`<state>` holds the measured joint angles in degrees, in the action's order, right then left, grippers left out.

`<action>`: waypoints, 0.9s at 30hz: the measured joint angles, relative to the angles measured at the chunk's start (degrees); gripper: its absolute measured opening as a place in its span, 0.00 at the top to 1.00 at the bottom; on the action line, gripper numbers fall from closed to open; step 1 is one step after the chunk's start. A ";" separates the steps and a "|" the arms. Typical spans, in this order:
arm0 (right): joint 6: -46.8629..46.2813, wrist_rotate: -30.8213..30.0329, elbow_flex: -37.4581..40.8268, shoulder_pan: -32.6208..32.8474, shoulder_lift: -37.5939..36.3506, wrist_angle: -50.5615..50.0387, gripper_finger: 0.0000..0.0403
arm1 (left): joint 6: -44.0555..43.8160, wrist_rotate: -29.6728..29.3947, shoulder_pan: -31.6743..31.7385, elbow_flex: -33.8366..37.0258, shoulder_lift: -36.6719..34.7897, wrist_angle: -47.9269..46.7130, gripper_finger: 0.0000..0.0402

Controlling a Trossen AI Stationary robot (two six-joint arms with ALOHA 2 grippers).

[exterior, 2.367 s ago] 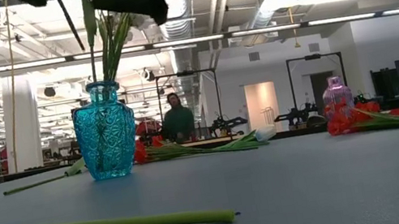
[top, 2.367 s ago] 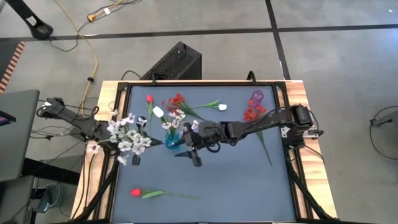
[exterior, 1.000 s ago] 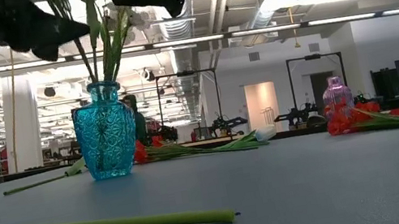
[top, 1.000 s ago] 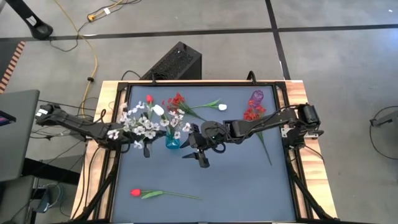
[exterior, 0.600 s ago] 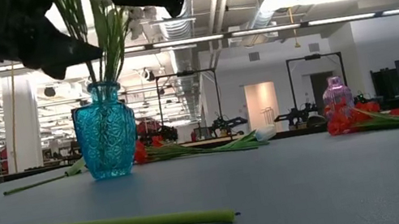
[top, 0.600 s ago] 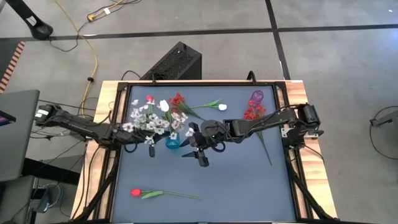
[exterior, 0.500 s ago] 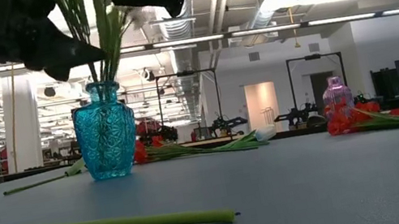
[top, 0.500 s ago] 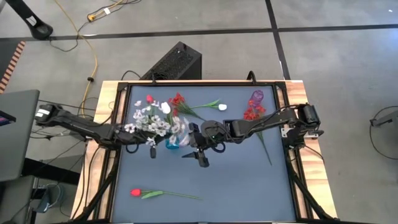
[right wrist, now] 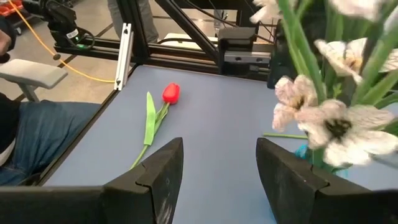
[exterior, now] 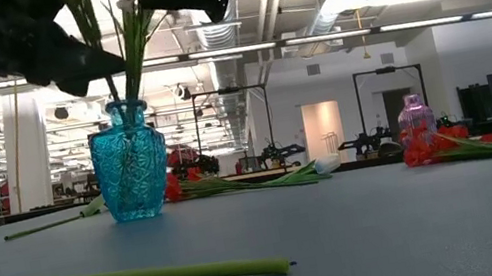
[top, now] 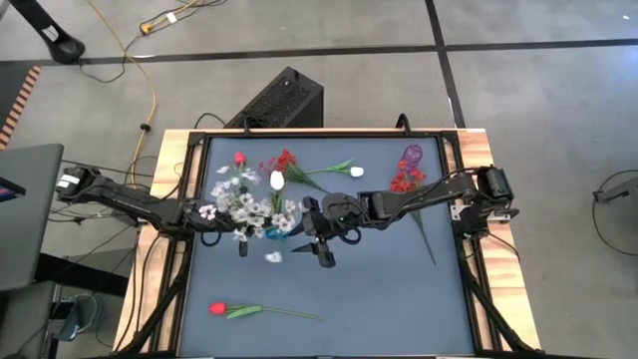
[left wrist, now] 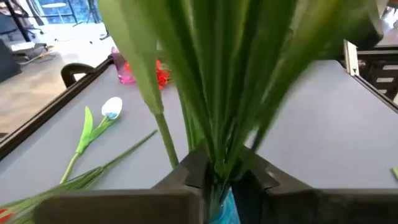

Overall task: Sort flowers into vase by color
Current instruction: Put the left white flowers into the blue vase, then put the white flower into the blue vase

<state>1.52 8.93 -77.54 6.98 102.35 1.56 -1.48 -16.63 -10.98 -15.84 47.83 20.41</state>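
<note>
From above, the white blossom spray (top: 247,207) that the left gripper (top: 242,236) carried in from the table's left side now sits over the turquoise vase (top: 275,231), so by my reading this white bunch is all but delivered; one red tulip (top: 217,309) lies well in front of the vase, and red flowers (top: 283,161) and a white tulip (top: 356,173) lie behind it. At table height, green stems (exterior: 122,38) run down into the vase mouth. Past the left wrist, the fingers (left wrist: 186,171) sit close around the stems just above the vase, just easing off. The right gripper (right wrist: 214,177) hovers beside the vase, jaws wide and empty.
</note>
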 joint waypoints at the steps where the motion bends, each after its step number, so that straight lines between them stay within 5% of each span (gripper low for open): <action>1: 0.00 0.00 0.00 0.00 0.00 0.00 0.44 | 0.07 -0.02 0.00 0.00 -0.65 -0.72 0.86; 13: 0.00 0.00 0.00 0.00 0.00 0.26 0.44 | -2.75 1.89 1.59 -0.56 -5.78 -11.71 0.58; 27: -0.08 0.00 -0.09 -0.69 -3.85 -12.65 0.44 | -4.48 7.36 2.78 -14.80 -6.22 -44.45 0.53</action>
<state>1.44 8.93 -77.62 6.29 98.49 -11.09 -5.96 -9.27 -8.21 -30.63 41.60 -24.05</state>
